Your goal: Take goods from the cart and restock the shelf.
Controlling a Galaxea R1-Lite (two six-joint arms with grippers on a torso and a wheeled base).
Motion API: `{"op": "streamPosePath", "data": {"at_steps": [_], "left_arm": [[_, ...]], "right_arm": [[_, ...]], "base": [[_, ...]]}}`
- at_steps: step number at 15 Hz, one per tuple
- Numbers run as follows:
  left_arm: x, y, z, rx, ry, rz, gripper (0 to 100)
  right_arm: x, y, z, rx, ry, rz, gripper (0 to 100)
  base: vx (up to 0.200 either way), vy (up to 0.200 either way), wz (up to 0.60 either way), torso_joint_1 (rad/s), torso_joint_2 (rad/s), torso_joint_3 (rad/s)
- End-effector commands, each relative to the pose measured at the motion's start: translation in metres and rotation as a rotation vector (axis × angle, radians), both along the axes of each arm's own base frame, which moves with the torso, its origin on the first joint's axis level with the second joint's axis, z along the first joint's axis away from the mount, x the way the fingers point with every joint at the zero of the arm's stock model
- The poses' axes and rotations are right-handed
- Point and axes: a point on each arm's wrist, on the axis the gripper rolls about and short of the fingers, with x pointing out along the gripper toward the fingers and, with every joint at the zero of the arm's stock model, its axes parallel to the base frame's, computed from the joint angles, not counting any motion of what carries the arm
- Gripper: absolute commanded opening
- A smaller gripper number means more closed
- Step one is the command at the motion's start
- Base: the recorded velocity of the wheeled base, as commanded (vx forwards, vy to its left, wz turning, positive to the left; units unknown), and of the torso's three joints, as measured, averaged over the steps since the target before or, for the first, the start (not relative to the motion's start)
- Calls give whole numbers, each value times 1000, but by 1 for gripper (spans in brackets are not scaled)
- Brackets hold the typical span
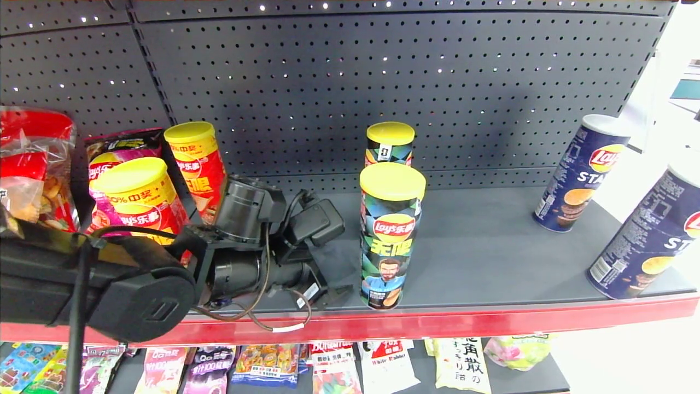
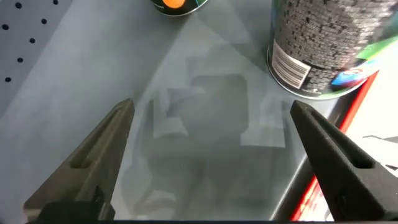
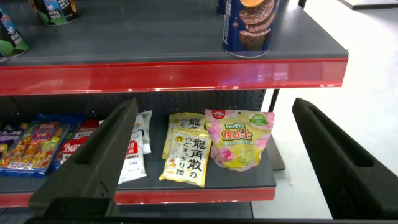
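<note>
The left arm (image 1: 126, 284) stretches forward and inward from the left side. The left gripper (image 2: 211, 109) has its fingers (image 2: 99, 155) spread wide, empty. The right gripper (image 3: 214, 102) is likewise spread wide, holding nothing.

With the central can (image 1: 391, 235) at the front lip of the shelf board (image 1: 481, 257) as mark: straight behind it, near the back panel (image 1: 383, 71), a second can (image 1: 389, 143); just to its left, over the board, the left gripper (image 2: 211, 106). Farther left, a near can (image 1: 139, 200) with a far can (image 1: 197, 158) behind (snack bags (image 1: 33, 164) beyond both). To its right, well apart, a tall can (image 1: 582, 172) toward the back and another tall can (image 1: 645, 235) at the front corner; below, on the lower shelf (image 1: 547, 377), a row of pouches (image 1: 459, 364).
</note>
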Motion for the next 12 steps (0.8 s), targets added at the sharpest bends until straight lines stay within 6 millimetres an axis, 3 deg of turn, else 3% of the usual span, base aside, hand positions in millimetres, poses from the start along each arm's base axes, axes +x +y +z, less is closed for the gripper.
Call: {"op": "streamPosePath", "data": {"at_steps": [1, 12], "left_arm": [[4, -2, -3, 10, 0, -5, 100], [17, -12, -9, 24, -11, -16, 100]], "right_arm": [[0, 0, 0, -1, 0, 1, 100], [0, 0, 0, 0, 0, 1, 100]], "base": [[0, 0, 0, 0, 0, 0], [0, 0, 0, 0, 0, 0]]}}
